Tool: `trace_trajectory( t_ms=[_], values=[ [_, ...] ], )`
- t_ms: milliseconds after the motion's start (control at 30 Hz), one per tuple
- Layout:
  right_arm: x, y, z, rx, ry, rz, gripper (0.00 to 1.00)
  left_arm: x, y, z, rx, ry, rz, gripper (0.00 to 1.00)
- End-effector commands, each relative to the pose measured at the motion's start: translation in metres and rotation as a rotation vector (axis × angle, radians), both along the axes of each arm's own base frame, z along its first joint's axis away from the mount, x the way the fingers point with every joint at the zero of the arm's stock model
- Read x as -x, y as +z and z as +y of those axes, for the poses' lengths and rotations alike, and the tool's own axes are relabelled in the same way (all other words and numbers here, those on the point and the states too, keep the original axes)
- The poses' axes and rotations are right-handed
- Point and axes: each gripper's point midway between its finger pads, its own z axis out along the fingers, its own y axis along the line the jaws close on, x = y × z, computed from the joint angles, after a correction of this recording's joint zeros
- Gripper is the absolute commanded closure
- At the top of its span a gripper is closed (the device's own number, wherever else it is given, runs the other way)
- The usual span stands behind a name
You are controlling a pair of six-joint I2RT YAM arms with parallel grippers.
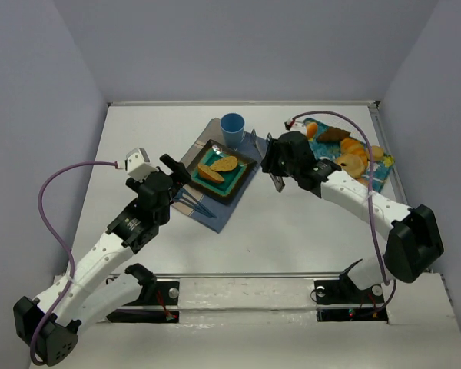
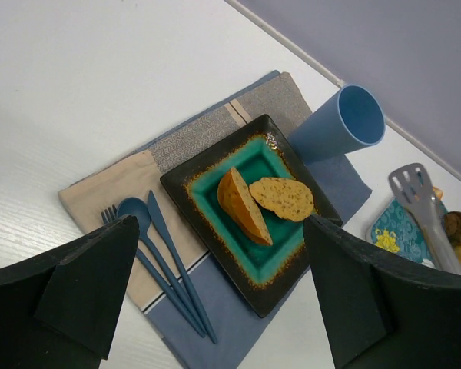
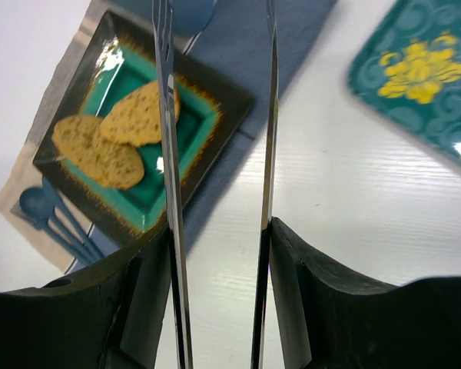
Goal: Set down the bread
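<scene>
Two bread slices [image 2: 265,204] lie overlapping in the middle of the teal plate [image 2: 177,181], which sits on the mat [image 2: 115,184]. At the plate's right side, the right gripper [image 3: 219,307] clamps a pair of tongs [image 3: 169,115]; the blades stand apart with nothing between them. More food sits on the tray [image 1: 380,173] further right. The placing looks done, so the tongs should lift straight clear without nudging the slices. The left gripper [image 2: 219,296] hangs spread and empty above the cutlery [image 2: 157,254].
</scene>
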Motion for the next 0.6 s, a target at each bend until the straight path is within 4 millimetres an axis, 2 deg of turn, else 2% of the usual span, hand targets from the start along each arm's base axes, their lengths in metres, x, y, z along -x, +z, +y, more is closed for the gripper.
trace_trajectory(
  t_ms=[0,33,67,167,200,367,433,567],
  values=[
    [-0.031,0.048,-0.072,0.067,-0.245,-0.107,0.43,0.0,0.009,0.009,0.023,0.048,-0.04,0.01],
    [-0.034,0.049,-0.083,0.078,-0.269,-0.106,0.43,0.0,0.009,0.008,0.023,0.048,-0.04,0.01],
    [-0.043,0.051,-0.103,0.091,-0.316,-0.097,0.43,0.0,0.009,0.008,0.022,0.046,-0.039,0.01],
    [-0.06,0.051,-0.127,0.124,-0.37,-0.074,0.43,-0.001,0.008,0.009,0.018,0.049,-0.037,0.01],
    [-0.066,0.05,-0.142,0.132,-0.401,-0.066,0.42,-0.001,0.007,0.008,0.017,0.049,-0.036,0.01],
    [-0.092,0.043,-0.16,0.19,-0.427,-0.025,0.4,-0.003,0.007,0.008,0.011,0.052,-0.034,0.01],
    [-0.107,0.037,-0.161,0.2,-0.429,-0.005,0.39,-0.004,0.004,0.007,0.006,0.051,-0.026,0.01],
    [-0.123,0.021,-0.16,0.222,-0.419,0.043,0.38,-0.005,0.004,0.006,0.003,0.051,-0.023,0.01]
  ],
)
